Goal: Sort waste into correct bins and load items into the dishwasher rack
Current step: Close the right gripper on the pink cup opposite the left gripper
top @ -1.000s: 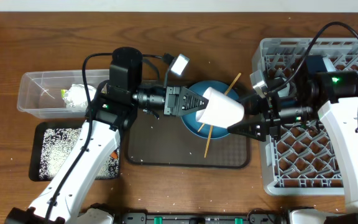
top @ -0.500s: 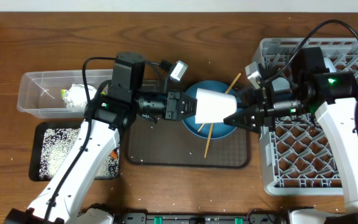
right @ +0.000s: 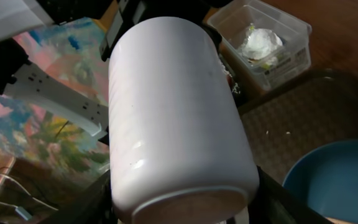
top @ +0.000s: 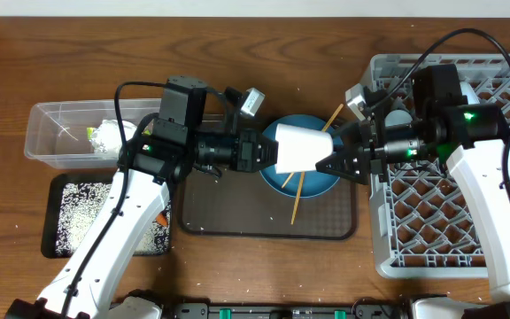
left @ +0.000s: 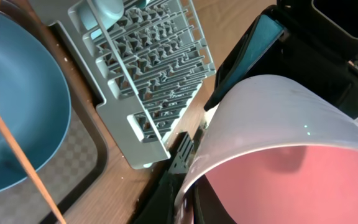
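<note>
White-pink cup (top: pixel 301 148) held on side, raised above blue plate (top: pixel 315 182). Chopsticks (top: pixel 296 202) laid across plate. Wrapper (top: pixel 106 136) seen in clear tub (top: pixel 42 142); rice (top: pixel 82 213) spread in black tray (top: pixel 54 188).

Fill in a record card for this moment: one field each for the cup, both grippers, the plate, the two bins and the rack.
white-pink cup: on its side in mid-air above the plate
left gripper: shut on the cup's rim
right gripper: closed on the cup's base
blue plate: on the brown serving tray, chopsticks lying across it
clear tub: holds the crumpled wrapper
black tray: holds rice grains
dishwasher rack: beside the serving tray, under the right arm
</note>
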Available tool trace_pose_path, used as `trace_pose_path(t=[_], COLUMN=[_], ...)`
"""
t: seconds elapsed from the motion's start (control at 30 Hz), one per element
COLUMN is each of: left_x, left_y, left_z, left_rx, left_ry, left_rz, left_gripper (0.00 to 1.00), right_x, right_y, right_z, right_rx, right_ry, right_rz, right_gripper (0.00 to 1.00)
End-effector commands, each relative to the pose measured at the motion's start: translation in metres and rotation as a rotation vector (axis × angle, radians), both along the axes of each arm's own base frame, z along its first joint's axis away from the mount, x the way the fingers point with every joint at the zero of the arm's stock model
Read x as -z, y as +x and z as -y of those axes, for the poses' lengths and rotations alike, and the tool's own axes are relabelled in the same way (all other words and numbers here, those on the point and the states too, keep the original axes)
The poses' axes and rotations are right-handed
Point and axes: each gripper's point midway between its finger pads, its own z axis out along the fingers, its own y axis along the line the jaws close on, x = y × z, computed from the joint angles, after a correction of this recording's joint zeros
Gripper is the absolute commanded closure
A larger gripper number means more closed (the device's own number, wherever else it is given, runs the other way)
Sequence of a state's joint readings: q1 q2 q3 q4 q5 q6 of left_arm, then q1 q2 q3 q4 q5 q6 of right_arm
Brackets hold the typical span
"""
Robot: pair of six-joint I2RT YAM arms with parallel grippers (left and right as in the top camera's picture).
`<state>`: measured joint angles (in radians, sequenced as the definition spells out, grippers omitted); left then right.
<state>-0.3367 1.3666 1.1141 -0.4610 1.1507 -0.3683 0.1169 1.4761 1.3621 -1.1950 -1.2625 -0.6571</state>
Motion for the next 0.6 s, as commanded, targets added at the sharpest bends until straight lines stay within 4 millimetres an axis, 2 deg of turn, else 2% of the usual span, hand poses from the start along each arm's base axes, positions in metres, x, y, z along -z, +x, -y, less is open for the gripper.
trace_pose_path(t=[0.0, 0.17, 0.33, 0.57], left_x=[0.0198, 0.0199, 0.0198, 0.0149], left_y=[-0.0172, -0.0173, -0.0174, -0.0205], left_z=[0.0035, 0.0036, 0.0037, 0.0054], left_rx=[0.048, 0.049, 0.049, 0.071], left_ry=[0.048, 0.048, 0.047, 0.020], left_rz=[0.007, 0.007, 0.007, 0.007], left_gripper=[0.93, 0.93, 0.93, 0.93], right_x=[-0.0147, -0.0148, -0.0151, -0.0184], right_y=[0.0109, 0.0109, 0.0112, 0.0110], right_z=[0.0041, 0.0041, 0.0037, 0.0023], right_rx=[0.034, 0.034, 0.033, 0.025], right_ry=[0.017, 0.018, 0.019, 0.037], right_rz=[0.031, 0.031, 0.036, 0.045], right_gripper=[0.59, 0.55, 0.45, 0.41])
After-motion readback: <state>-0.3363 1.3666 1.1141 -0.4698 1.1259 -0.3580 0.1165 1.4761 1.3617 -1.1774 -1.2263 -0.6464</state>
